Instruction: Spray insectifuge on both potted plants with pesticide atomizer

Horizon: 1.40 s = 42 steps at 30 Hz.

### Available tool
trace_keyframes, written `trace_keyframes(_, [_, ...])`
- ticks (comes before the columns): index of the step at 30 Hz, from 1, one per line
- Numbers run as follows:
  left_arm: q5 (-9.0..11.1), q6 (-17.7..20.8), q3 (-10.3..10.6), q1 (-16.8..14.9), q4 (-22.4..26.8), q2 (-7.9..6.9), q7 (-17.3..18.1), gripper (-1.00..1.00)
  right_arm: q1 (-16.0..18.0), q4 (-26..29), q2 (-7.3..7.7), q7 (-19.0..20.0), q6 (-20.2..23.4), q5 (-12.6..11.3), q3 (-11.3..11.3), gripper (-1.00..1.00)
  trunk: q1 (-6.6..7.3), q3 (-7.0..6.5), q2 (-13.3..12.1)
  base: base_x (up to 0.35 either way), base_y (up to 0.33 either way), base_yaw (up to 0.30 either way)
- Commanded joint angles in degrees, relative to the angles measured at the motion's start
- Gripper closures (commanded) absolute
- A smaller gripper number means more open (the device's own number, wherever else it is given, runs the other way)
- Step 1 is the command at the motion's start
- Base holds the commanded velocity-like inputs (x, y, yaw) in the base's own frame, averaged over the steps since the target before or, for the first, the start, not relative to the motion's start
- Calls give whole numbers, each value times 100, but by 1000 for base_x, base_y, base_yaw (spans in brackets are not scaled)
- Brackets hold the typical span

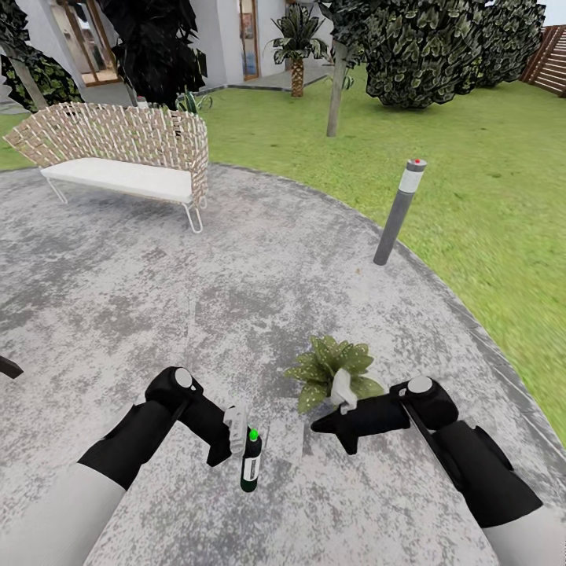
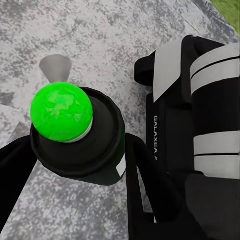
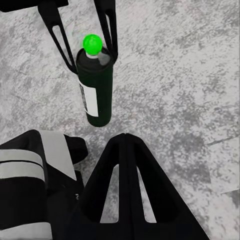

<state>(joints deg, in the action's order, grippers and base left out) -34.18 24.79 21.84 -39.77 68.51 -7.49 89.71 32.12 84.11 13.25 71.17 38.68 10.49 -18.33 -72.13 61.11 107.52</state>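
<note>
Patio (image 1: pixel 118 299): grey mottled paving, rounded edge curving along the lawn.
Lawn (image 1: pixel 487 196): green grass beyond the patio's far and right edge.
Sofa (image 1: pixel 118 157): woven back, white seat, thin white legs, at the patio's far left edge.
Bollard (image 1: pixel 398 211): grey post with white band and red top, at the patio's right edge.
House (image 1: pixel 228 39): pale walls, wood-framed doors, beyond the lawn.
Palm (image 1: pixel 297 47): by the house.
Trees (image 1: pixel 424 47): dark, dense foliage.
Fence (image 1: pixel 550 59): brown slats, far right corner.
Light: even daylight.

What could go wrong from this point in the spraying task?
1. The left hand grips the pesticide atomizer only near its green-tipped top, so the bottle could swing or slip.
2. The right hand sits close beside the potted plant and may brush its leaves.
</note>
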Motion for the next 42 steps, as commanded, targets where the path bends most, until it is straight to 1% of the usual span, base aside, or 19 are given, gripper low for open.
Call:
trace_keyframes(1, [-27, 61, 8, -4, 8, -2, 30, 100, 5, 8, 2, 29, 43, 32, -21, 100, 1, 4, 2, 0, 0, 0])
trace_keyframes(6, [-27, 61, 16, -4, 7, 5, 30, 100, 5, 9, -14, 29, 43, 31, -38, 100, 1, 4, 2, 0, 0, 0])
trace_keyframes(10, [-27, 61, 183, -9, -2, 31, 30, 100, 5, 9, -16, 29, 44, 27, -39, 100, 1, 4, 2, 0, 0, 0])
trace_keyframes(16, [-35, 61, 250, -40, -10, 211, 30, 100, 5, 84, -22, 29, 49, 23, -39, 100, 1, 4, 2, 0, 0, 0])
trace_keyframes(17, [-35, 61, 273, -41, -11, 242, 30, 100, 5, 89, -21, 29, 50, 23, -39, 100, 1, 4, 2, 0, 0, 0])
trace_keyframes(18, [-36, 61, 356, -40, -18, 284, 30, 100, 5, 97, -26, 29, 51, 23, -41, 100, 1, 4, 2, 0, 0, 0])
trace_keyframes(19, [-36, 61, 412, -40, -28, 303, 30, 100, 5, 100, -55, 29, 51, 23, -40, 100, 1, 4, 2, 0, 0, 0])
trace_keyframes(20, [-36, 61, 479, -41, -42, 321, 30, 100, 5, 103, -120, 30, 51, 23, -43, 100, 1, 4, 2, 0, 0, 0])
trace_keyframes(22, [-35, 61, 532, -42, -52, 371, 30, 100, 5, 104, -197, 31, 52, 23, -45, 100, 1, 4, 2, 0, 0, 0])
trace_keyframes(25, [-36, 61, 554, -40, -56, 418, 30, 100, 5, 105, -229, 33, 52, 23, -47, 100, 1, 4, 2, 0, 0, 0])
trace_keyframes(37, [-36, 61, 581, -39, -61, 450, 30, 100, 5, 105, -259, 32, 52, 23, -58, 100, 1, 4, 2, 0, 0, 0])
trace_keyframes(40, [-95, 129, 593, -39, -61, 450, 30, 100, 5, 98, -261, 29, 52, 23, -64, 100, 1, 4, 2, 0, 0, 0])
trace_keyframes(42, [-108, 168, 637, -39, -61, 450, 30, 100, 5, 97, -262, 29, 52, 23, -69, 100, 1, 4, 2, 0, 0, 0])
